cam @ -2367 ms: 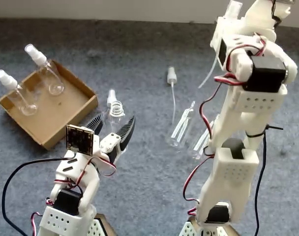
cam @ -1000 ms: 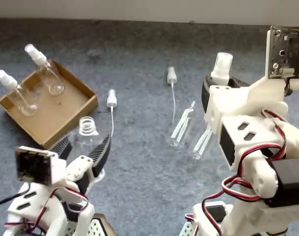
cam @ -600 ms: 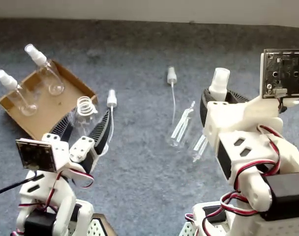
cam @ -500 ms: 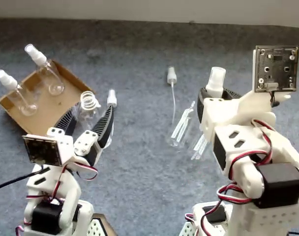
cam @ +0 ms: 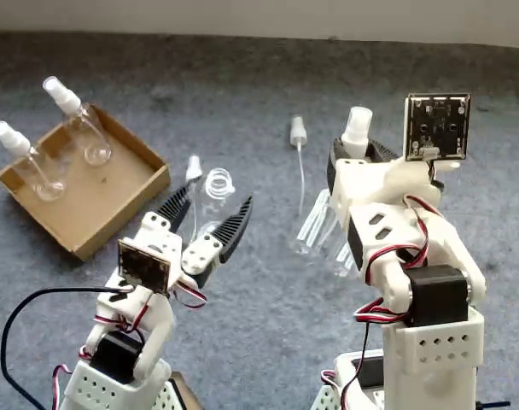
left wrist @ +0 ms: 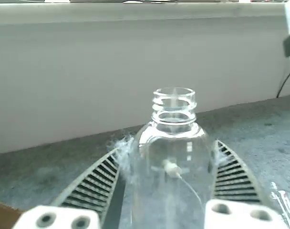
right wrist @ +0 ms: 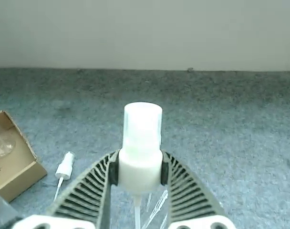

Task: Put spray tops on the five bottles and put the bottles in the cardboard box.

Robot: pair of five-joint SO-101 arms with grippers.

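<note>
Bottle [left wrist: 173, 138] stands upright, clamped between left jaws; right jaws grip spray top [right wrist: 142, 138] by its collar.

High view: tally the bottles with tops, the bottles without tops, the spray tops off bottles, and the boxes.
Bottles with spray tops: 2
Bottles without tops: 3
Spray tops off bottles: 3
Cardboard box: 1
Total: 9
</note>
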